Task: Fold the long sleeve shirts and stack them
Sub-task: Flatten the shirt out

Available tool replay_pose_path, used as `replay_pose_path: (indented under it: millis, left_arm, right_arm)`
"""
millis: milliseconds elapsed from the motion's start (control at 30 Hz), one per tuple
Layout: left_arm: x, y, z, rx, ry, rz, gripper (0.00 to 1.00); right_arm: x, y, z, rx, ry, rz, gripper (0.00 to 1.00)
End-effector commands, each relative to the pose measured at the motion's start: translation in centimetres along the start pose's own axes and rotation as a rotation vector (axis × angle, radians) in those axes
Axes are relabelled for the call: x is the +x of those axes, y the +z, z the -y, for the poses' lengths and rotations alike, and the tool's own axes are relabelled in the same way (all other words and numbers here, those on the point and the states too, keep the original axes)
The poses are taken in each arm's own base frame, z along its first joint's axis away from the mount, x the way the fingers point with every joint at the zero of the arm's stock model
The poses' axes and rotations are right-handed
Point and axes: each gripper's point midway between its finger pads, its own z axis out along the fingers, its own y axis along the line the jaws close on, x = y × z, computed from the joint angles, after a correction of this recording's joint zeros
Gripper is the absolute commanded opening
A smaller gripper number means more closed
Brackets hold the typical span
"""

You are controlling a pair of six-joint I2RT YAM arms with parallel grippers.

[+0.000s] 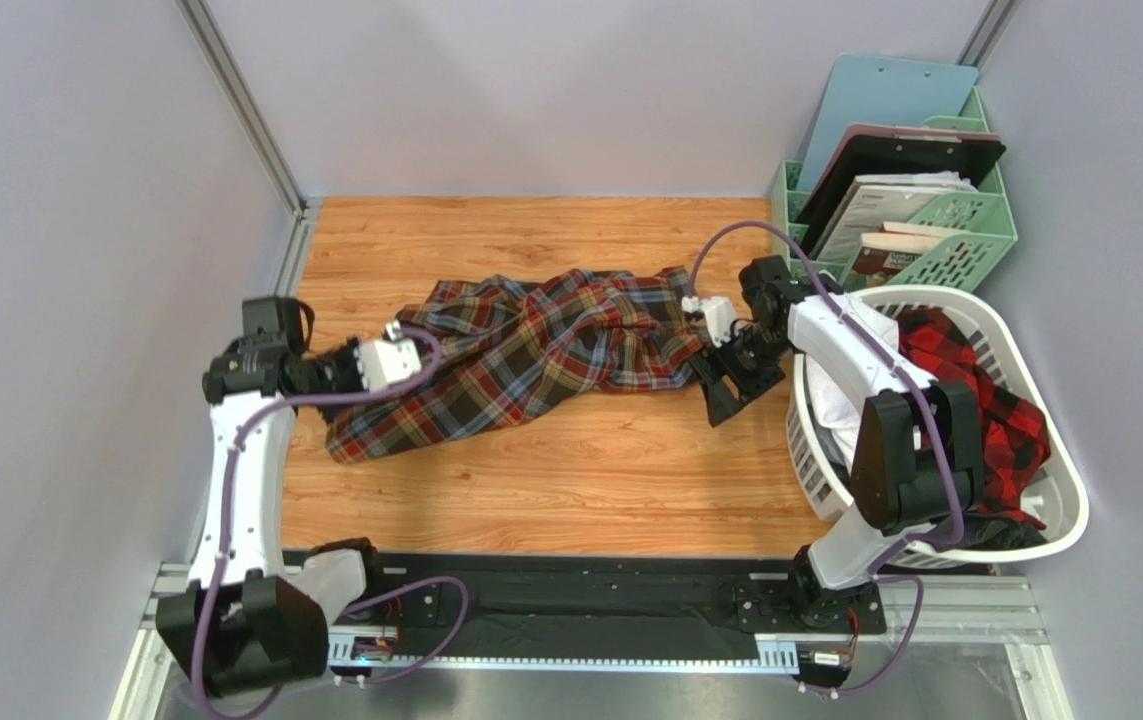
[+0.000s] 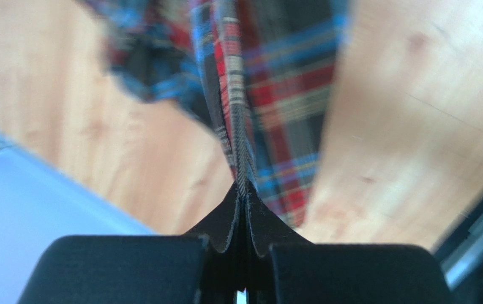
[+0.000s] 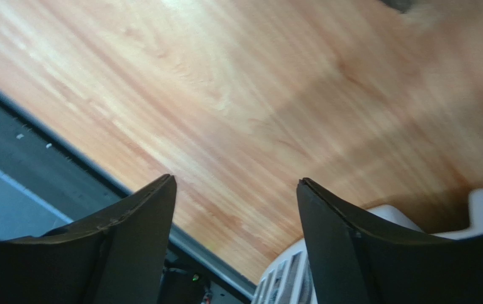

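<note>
Tartan shirt (image 2: 275, 95) edge in tight left hand (image 2: 244, 191)

Brown-olive tartan shirt (image 1: 532, 353) w/ red, blue & pale lines is lying rumpled & unfolded across centre of top view on wood table (image 1: 607, 480), running lower left to upper right. Its left edge is being pinched in left gripper (image 1: 412, 351). Red/black check shirt (image 1: 968, 375) is sitting bunched in white basket (image 1: 1051, 533), right side of frame.

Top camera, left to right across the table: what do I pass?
left gripper → dark tartan shirt → right gripper → white laundry basket
</note>
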Motion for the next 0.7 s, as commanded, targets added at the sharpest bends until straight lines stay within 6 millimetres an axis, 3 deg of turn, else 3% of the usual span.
replay_pose_path:
  millis: [0,67,133,200,233,267,300,333,400,433,500,667]
  left_arm:
    - [1.7,1.1,5.7,0.114,0.158,0.003,0.0]
    - [1.0,0.8,6.4,0.096,0.18,0.04,0.0]
    - [0.6,0.8,6.4,0.099,0.176,0.047,0.0]
    - [0.7,1.1,5.4,0.1,0.118,0.037,0.0]
    - [1.2,1.7,5.0,0.126,0.078,0.019,0.0]
    - [1.0,1.6,4.2,0.115,0.031,0.011,0.0]
    - [1.1,1.9,3.4,0.109,0.012,0.007,0.0]
    - [1.2,2.3,2.8,0.127,-0.019,0.004,0.0]
    - [1.1,2.8,1.9,0.124,-0.058,0.008,0.0]
    - [1.1,3.3,1.3,0.129,-0.081,0.012,0.0]
    - [1.0,3.8,0.1,0.11,-0.116,0.014,0.0]
    - [1.8,5.2,-2.3,0.109,-0.209,-0.014,0.0]
  right_arm:
    - [-3.0,-2.2,-2.2,-0.129,-0.075,0.091,0.75]
    - [-7.2,-4.2,-1.7,-0.1,-0.066,0.202,0.79]
    - [-10.2,-3.7,-0.7,-0.07,-0.048,0.233,0.79]
    - [-14.3,-4.9,0.8,-0.009,-0.063,0.301,0.79]
    - [-15.3,-3.1,1.5,-0.015,-0.032,0.276,0.8]
    - [-17.9,-4.3,1.9,0.007,-0.043,0.329,0.79]
    - [-18.9,-4.1,2.1,0.004,-0.035,0.337,0.8]
    - [-19.5,-1.9,2.3,-0.02,-0.016,0.303,0.81]
    - [-22.0,-1.9,2.1,-0.037,-0.005,0.348,0.82]
    - [-22.6,-0.4,1.7,-0.054,0.0,0.334,0.83]
    - [-24.1,0.6,1.6,-0.056,-0.002,0.359,0.86]
    - [-25.4,5.5,0.8,-0.042,-0.032,0.327,0.93]
